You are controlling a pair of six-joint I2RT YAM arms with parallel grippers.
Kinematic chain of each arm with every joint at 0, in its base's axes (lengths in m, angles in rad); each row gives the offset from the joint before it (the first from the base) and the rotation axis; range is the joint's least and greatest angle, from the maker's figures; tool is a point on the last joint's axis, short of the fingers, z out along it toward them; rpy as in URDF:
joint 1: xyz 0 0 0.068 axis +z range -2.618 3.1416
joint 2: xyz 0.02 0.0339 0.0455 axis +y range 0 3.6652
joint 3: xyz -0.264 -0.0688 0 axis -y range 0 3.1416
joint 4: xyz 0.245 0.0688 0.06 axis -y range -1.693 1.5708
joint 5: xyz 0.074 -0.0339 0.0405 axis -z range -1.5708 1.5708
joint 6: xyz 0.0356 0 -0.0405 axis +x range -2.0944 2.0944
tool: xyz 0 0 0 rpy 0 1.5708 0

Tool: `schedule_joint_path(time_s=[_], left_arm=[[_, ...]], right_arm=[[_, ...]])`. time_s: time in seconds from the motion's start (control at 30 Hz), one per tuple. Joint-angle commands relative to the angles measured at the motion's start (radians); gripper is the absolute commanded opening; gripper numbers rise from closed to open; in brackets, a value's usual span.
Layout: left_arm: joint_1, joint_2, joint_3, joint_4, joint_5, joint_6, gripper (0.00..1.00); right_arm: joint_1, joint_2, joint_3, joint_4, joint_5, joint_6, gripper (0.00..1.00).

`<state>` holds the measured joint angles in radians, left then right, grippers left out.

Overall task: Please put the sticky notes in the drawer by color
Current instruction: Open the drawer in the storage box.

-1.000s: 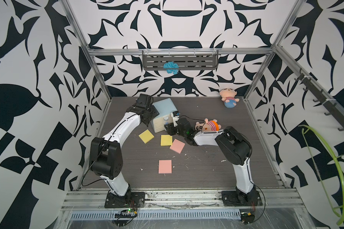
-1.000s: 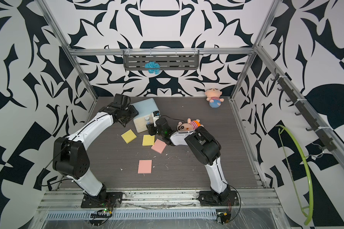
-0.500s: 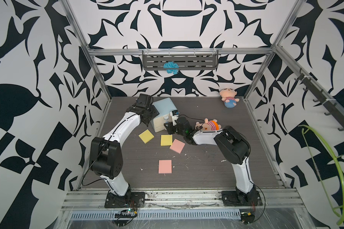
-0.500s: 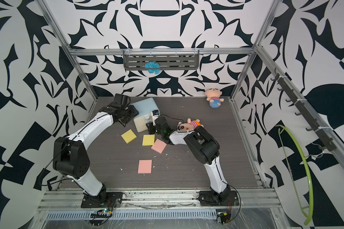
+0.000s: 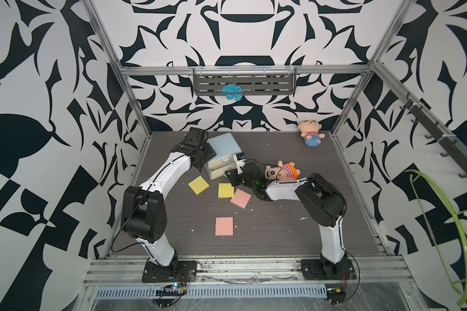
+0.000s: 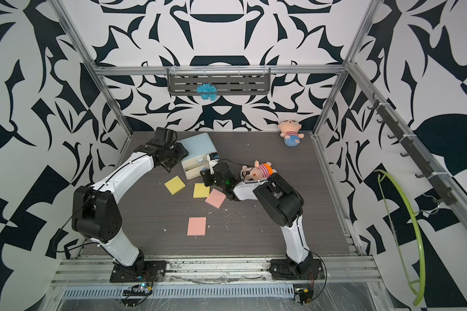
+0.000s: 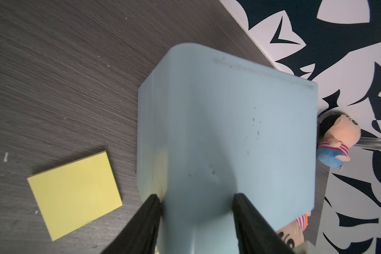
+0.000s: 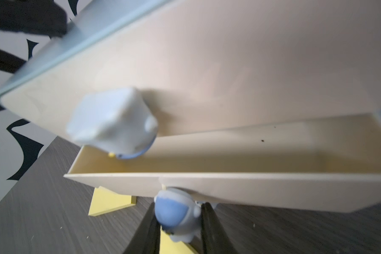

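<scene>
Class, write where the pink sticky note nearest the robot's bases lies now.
In a top view, this pink sticky note lies flat on the table, alone near its front middle, in front of the other pink note.

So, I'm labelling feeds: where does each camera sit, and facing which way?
Both top views: high in front, looking down on the boxy light-blue drawer chest; both arms show.
Left wrist: on its arm, facing the chest's side; left gripper fingers show.
Right wrist: facing the cream drawer fronts; right gripper clamps a round bluish knob.
All share the chest.
</scene>
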<state>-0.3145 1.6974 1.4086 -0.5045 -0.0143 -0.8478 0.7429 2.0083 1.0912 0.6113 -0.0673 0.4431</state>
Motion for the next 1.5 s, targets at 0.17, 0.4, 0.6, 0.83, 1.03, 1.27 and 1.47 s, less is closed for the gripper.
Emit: schedule_joint_path(time_s=[0.17, 0.4, 0.6, 0.83, 1.03, 1.27, 1.47], left_arm=[[-0.006, 0.045, -0.026, -0.084, 0.018, 0.014, 0.58], [-0.006, 0.041, -0.034, -0.083, 0.014, 0.013, 0.58], [-0.006, 0.038, -0.033, -0.085, 0.012, 0.016, 0.58], [-0.006, 0.044, -0.033, -0.082, 0.018, 0.015, 0.58], [-0.006, 0.046, -0.028, -0.080, 0.023, 0.015, 0.58], [-0.006, 0.044, -0.026, -0.085, 0.026, 0.018, 0.61], [-0.006, 0.042, -0.011, -0.087, 0.034, 0.018, 0.63]], right_arm=[[0.032, -0.119, -0.099, 0.053, 0.017, 0.008, 0.22], [0.053, -0.172, -0.161, 0.040, 0.036, 0.016, 0.22], [0.071, -0.214, -0.206, 0.017, 0.059, 0.025, 0.22], [0.088, -0.238, -0.254, 0.022, 0.078, 0.046, 0.22], [0.091, -0.219, -0.239, 0.023, 0.088, 0.048, 0.28], [0.091, -0.261, -0.246, 0.000, 0.089, 0.027, 0.72], [0.091, -0.358, -0.307, -0.042, 0.093, 0.025, 0.80]])
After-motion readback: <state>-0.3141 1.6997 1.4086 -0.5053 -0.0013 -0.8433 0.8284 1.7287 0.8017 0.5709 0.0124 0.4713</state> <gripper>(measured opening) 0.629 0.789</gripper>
